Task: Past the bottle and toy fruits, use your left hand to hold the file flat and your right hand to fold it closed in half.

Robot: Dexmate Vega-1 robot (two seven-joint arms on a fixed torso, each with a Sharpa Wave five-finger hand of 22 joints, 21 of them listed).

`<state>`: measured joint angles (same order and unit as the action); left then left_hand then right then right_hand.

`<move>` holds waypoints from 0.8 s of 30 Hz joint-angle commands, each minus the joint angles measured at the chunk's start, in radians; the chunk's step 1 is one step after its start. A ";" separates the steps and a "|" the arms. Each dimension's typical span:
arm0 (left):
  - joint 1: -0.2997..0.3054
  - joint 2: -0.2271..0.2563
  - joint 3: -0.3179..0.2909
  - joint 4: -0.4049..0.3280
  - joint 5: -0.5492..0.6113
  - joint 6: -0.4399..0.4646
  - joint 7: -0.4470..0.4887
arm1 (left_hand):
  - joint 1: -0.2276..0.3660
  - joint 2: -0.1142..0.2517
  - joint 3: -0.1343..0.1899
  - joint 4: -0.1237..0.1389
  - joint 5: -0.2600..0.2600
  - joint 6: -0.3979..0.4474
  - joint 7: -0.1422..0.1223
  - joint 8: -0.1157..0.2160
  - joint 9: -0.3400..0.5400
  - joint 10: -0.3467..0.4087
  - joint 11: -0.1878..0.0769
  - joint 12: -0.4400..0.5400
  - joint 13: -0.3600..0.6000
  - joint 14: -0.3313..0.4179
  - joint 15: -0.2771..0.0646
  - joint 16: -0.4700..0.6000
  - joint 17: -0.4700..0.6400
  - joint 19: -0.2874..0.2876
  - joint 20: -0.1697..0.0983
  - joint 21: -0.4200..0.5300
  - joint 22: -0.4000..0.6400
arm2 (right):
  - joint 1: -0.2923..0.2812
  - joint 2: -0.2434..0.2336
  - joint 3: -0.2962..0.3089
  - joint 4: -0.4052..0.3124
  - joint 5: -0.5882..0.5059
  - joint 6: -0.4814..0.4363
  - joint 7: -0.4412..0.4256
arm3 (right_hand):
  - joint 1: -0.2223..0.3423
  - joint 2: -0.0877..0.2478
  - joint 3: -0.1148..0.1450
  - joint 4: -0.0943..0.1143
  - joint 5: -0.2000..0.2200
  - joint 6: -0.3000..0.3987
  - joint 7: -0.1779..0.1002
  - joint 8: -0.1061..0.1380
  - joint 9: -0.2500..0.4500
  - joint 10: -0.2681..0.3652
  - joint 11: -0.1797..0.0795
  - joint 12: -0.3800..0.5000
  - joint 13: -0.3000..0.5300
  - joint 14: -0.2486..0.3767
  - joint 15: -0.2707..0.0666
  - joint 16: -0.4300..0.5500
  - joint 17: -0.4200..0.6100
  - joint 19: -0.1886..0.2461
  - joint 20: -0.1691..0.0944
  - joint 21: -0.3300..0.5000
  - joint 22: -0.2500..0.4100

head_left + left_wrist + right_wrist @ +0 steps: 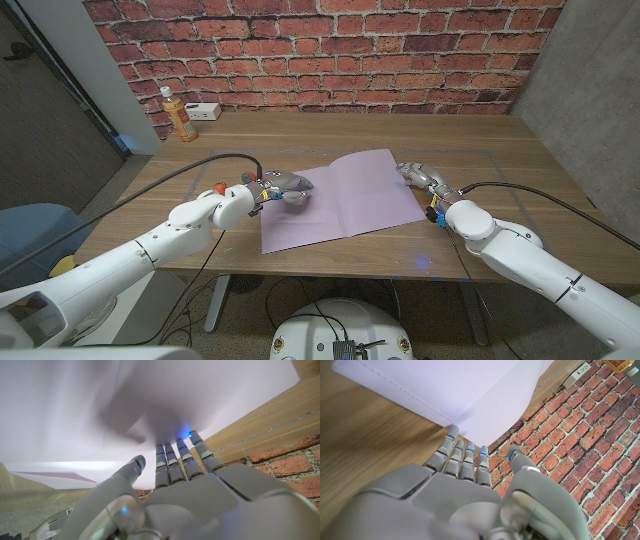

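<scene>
A lilac file (345, 200) lies spread open on the wooden table (470, 150), a faint crease running down its middle. My left hand (283, 187) is at the file's left edge, and the left wrist view shows its extended fingertips (182, 445) pressing on the file (100, 410). My right hand (422, 178) is at the file's right edge. In the right wrist view its fingers (457, 455) reach straight out and touch the edge of the file (445, 385), where a sheet curves slightly up; the thumb stands apart. Neither hand grips anything.
An orange-filled bottle (180, 113) and a small white box (206, 109) stand at the table's far left corner against the brick wall. A white power strip (577, 372) lies by the wall. Wood surrounds the file on all sides, with small red objects on it just left of the file.
</scene>
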<state>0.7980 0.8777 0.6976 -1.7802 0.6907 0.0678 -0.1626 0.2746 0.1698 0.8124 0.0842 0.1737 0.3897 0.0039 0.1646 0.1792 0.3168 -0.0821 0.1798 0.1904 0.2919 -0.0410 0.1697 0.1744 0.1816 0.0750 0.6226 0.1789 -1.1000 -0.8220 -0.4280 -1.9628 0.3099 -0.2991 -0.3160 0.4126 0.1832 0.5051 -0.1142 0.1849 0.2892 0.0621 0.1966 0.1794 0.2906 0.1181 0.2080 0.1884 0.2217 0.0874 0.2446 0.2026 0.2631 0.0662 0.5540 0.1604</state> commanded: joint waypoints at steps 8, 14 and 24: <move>-0.057 -0.031 0.070 0.039 0.013 0.041 -0.077 | -0.015 0.010 0.005 0.012 0.007 -0.021 -0.007 0.005 0.001 -0.016 -0.005 0.002 0.003 -0.011 -0.017 0.005 -0.001 -0.008 0.000 -0.008 0.003 | 0.008 0.017 -0.008 0.012 -0.036 -0.005 -0.058 | 0.008 -0.007 0.001 0.003 -0.002 -0.018 -0.012 -0.012 0.003 -0.071 -0.019 -0.026 0.004 -0.079 -0.007 -0.031 0.001 -0.084 -0.008 -0.066 0.005; -0.068 -0.036 0.080 0.053 0.010 0.026 -0.071 | -0.015 0.013 0.007 0.014 0.008 -0.017 -0.008 0.010 0.001 -0.010 -0.004 0.007 0.003 -0.007 -0.018 0.008 -0.001 -0.006 -0.001 -0.008 0.003 | 0.026 0.023 -0.003 0.031 -0.045 0.009 -0.057 | 0.010 -0.008 0.001 0.003 -0.002 -0.031 -0.023 -0.016 0.003 -0.074 -0.018 -0.024 0.004 -0.082 -0.007 -0.032 0.001 -0.083 -0.008 -0.070 0.005; -0.080 -0.039 0.094 0.068 0.014 -0.001 -0.063 | -0.015 0.016 0.013 0.017 0.009 -0.007 -0.005 0.017 0.001 -0.003 -0.001 0.013 0.003 0.000 -0.020 0.011 -0.003 -0.004 -0.003 -0.009 0.003 | 0.122 0.062 -0.036 0.125 -0.051 0.023 0.003 | 0.012 -0.008 0.000 0.002 -0.002 -0.034 -0.023 -0.015 0.003 -0.072 -0.018 -0.021 0.005 -0.076 -0.006 -0.030 0.000 -0.071 -0.003 -0.072 0.006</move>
<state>0.7330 0.8453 0.7674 -1.7337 0.7051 0.0926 -0.2222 0.2686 0.1686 0.8234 0.0974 0.1778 0.3626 0.0000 0.1734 0.1739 0.3024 -0.0816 0.1856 0.1880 0.2851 -0.0406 0.1741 0.1714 0.1667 0.0695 0.6108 0.1786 -1.0555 -0.7958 -0.4377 -1.9196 0.2699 -0.2985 -0.3572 0.4190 0.1766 0.5051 -0.1143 0.1849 0.2604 0.0409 0.1842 0.1793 0.2194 0.0965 0.1845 0.1883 0.1424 0.0767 0.2174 0.1997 0.1840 0.0630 0.4877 0.1604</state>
